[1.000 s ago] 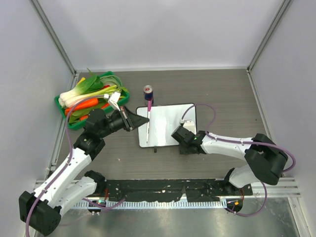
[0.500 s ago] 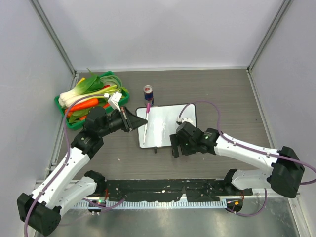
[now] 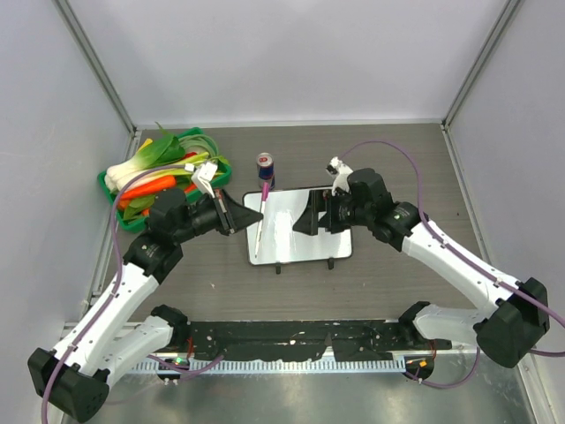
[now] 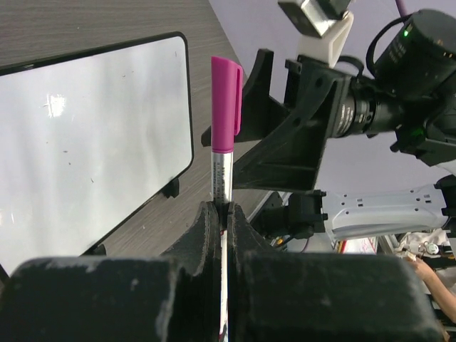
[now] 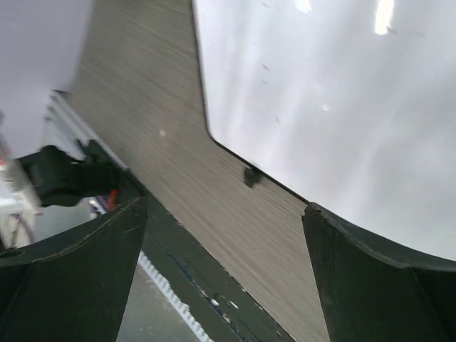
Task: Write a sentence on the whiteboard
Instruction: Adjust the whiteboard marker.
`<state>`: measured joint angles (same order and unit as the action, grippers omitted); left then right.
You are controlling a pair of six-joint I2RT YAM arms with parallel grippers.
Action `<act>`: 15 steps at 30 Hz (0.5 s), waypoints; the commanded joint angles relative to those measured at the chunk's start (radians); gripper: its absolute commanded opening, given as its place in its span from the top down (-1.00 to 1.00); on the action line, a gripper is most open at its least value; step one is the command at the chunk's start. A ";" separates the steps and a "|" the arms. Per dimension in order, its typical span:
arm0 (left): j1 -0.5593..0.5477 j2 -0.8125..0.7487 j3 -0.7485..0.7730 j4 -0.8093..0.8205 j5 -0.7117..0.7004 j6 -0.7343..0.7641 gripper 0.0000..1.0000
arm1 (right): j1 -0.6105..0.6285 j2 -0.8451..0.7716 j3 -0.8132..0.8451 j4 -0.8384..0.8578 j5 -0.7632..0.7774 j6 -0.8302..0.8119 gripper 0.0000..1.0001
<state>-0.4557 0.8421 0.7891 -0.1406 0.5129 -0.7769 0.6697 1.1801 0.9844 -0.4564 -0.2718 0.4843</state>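
Overhead, the dark wood-grain table (image 3: pixel 397 159) is carrying everything. Only this view is taking in the far-left corner, where a green basket (image 3: pixel 201 134) is holding white-stalked leafy greens (image 3: pixel 146 159) and orange carrots (image 3: pixel 152 184) piled together. The whiteboard (image 3: pixel 287 243) is lying flat near the middle of the table, between the two arms, its face showing as plain white with streaks of glare. A small can (image 3: pixel 265 168) is standing upright just beyond the board's far-left corner.

The left gripper (image 3: pixel 252 215) is reaching in from the left and hanging over the board's left edge, clamped tight on a marker (image 3: pixel 264 196). The left wrist camera is giving what the top view is not. There the marker (image 4: pixel 226 121) is wearing its pink cap, its barrel is being pinched at the left gripper (image 4: pixel 222 214), and the whiteboard (image 4: pixel 92 135) is sitting on small black feet beyond it to the left. The marker's lower end is not touching the board.

The right gripper (image 3: pixel 311 215) is hovering over the board's right half, pointing toward the marker. Its own camera is showing the jaws spread wide with nothing between them. Beneath the right gripper (image 5: pixel 224 206), the whiteboard (image 5: pixel 335 107) is filling the upper right of that view, with one rounded corner and one foot lying against the table.
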 commanded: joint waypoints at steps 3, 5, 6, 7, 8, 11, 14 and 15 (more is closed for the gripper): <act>0.005 0.017 0.044 0.070 0.076 -0.012 1.00 | -0.048 0.026 -0.007 0.350 -0.447 0.057 -0.90; 0.003 0.038 0.056 0.084 0.099 -0.013 1.00 | -0.047 0.038 -0.029 0.499 -0.538 0.132 -0.90; 0.005 0.048 0.062 0.090 0.116 -0.015 1.00 | -0.047 0.045 -0.036 0.594 -0.585 0.167 -0.90; 0.003 0.057 0.065 0.101 0.133 -0.015 1.00 | -0.047 0.052 -0.052 0.698 -0.610 0.230 -0.90; 0.003 0.064 0.070 0.110 0.145 -0.015 1.00 | -0.047 0.064 -0.056 0.732 -0.648 0.255 -0.89; 0.003 0.084 0.073 0.134 0.186 -0.024 1.00 | -0.045 0.095 -0.052 0.788 -0.679 0.283 -0.82; 0.003 0.098 0.073 0.196 0.220 -0.044 1.00 | -0.044 0.118 -0.039 0.800 -0.711 0.284 -0.61; 0.003 0.103 0.075 0.206 0.228 -0.050 1.00 | -0.041 0.128 -0.038 0.806 -0.721 0.286 -0.58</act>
<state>-0.4557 0.9363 0.8169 -0.0471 0.6556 -0.7979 0.6209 1.2888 0.9321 0.2047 -0.8852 0.7181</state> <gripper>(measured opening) 0.026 0.826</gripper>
